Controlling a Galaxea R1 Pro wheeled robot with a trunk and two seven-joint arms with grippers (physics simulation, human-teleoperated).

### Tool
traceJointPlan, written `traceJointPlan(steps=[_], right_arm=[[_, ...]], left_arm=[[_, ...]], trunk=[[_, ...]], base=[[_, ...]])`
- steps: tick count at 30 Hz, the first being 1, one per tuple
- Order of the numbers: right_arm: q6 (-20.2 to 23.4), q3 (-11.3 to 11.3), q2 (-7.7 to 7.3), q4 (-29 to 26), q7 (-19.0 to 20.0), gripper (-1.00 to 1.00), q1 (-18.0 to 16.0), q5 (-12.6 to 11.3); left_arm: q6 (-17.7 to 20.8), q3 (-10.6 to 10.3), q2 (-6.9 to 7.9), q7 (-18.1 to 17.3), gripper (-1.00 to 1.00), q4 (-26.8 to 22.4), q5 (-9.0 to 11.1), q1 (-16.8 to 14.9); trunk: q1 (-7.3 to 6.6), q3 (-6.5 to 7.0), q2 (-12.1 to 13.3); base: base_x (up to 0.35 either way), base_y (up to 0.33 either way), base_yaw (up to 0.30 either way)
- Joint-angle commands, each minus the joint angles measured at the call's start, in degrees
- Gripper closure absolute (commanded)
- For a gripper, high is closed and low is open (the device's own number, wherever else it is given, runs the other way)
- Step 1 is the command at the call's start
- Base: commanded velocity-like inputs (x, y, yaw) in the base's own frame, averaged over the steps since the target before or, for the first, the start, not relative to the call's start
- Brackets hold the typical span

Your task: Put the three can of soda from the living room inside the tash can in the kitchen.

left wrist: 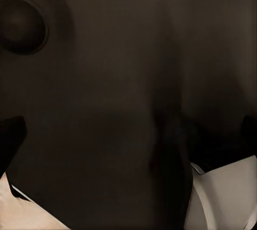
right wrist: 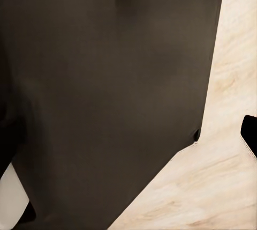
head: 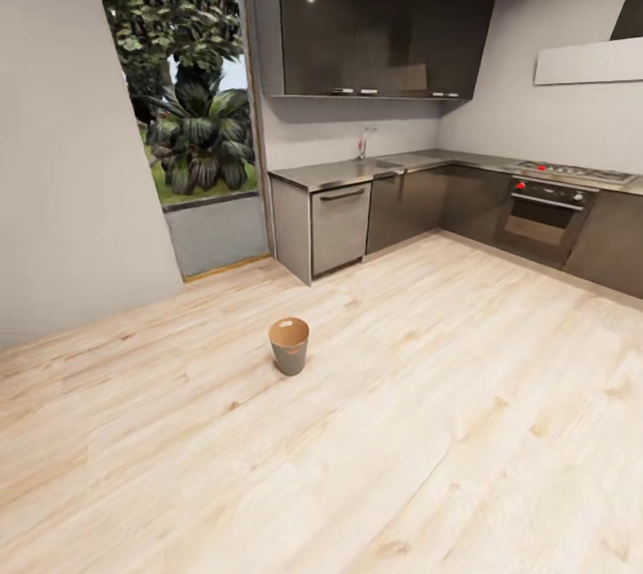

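The tash can (head: 290,358) stands upright on the light wood floor of the kitchen, a little left of the middle of the head view, some way ahead of me. It is a small tapered grey bin with a tan-brown inside, and nothing shows in it. The cans of soda are out of view. My left gripper (left wrist: 128,133) shows dark fingertips (left wrist: 9,133) at the edges of the left wrist view, apart, with nothing between them, against a dark part of my own body. My right gripper (right wrist: 128,133) stands the same way, its fingertip (right wrist: 249,132) over the floor.
An L-shaped run of dark cabinets with a steel worktop (head: 357,170) lines the back and right walls, with a dishwasher (head: 340,226) and an oven (head: 545,219). A tall glass door (head: 201,110) onto greenery is at the back left. A plain wall (head: 62,154) closes the left side.
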Motion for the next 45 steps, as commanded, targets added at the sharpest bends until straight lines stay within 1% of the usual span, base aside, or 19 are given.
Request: traceJointPlan(steps=[1,9,31,45], right_arm=[[0.0,0.0,-0.01,0.0,0.0,-1.0,0.0,0.0],[0.0,-0.1,-0.03,0.0,0.1,-1.0,0.0,0.0],[0.0,-0.1,-0.06,0.0,0.0,-1.0,0.0,0.0],[0.0,-0.1,-0.03,0.0,0.0,-1.0,0.0,0.0]], left_arm=[[0.0,0.0,0.0,0.0,-1.0,0.0,0.0,0.0],[-0.1,0.0,0.0,0.0,-1.0,0.0,0.0,0.0],[-0.1,0.0,0.02,0.0,-1.0,0.0,0.0,0.0],[-0.1,0.0,0.07,0.0,-1.0,0.0,0.0,0.0]], trunk=[[0.0,0.04,0.0],[0.0,0.46,0.0],[0.0,0.53,0.0],[0.0,0.53,0.0]], base=[[0.337,0.076,0.034],[0.337,0.076,0.041],[0.337,0.078,0.002],[0.315,0.166,0.0]])
